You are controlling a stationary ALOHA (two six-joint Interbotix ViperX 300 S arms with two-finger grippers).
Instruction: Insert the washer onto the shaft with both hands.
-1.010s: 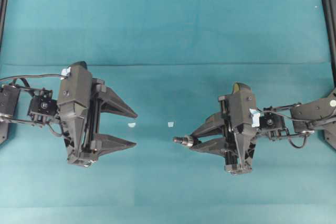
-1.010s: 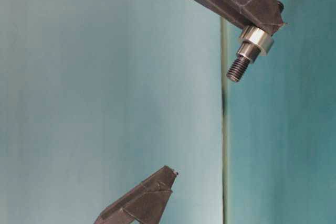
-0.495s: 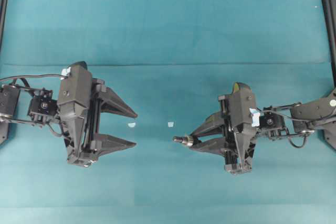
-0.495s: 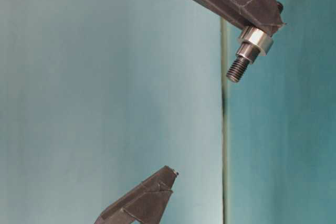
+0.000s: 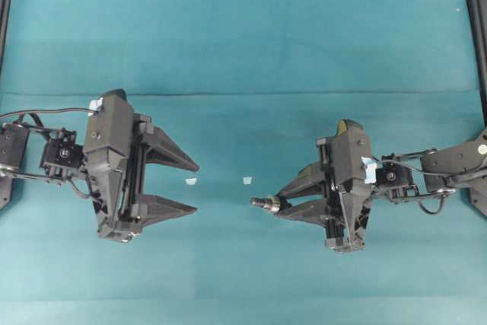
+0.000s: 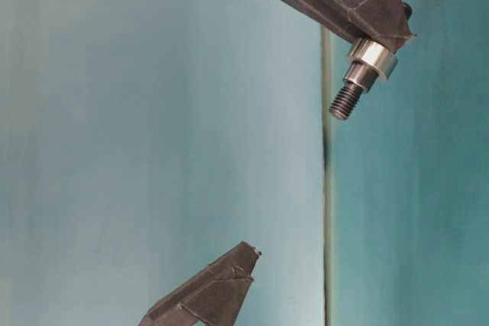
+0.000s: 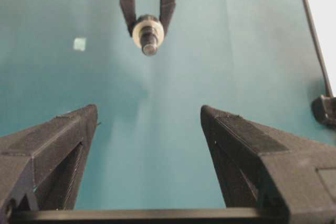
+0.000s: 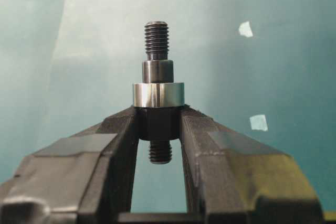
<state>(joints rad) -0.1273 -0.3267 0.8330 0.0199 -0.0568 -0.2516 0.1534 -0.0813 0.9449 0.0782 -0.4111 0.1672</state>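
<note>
Washer (image 8: 158, 94) sits on the shaft (image 8: 157, 40), flush against the tips of the right gripper (image 8: 158, 124). Right fingers (image 8: 202, 140) clamped on the shaft's thick mid-section; threaded end sticks out past the washer, a second threaded stub shows behind the tips. Shaft held clear of the teal tabletop (image 5: 243, 36), pointing toward the left gripper (image 5: 194, 186). Left fingers (image 7: 63, 140) spread wide, nothing between them, well apart from the shaft tip. Two small pale tape scraps (image 5: 191, 181) lie on the tabletop between the two grippers.
</note>
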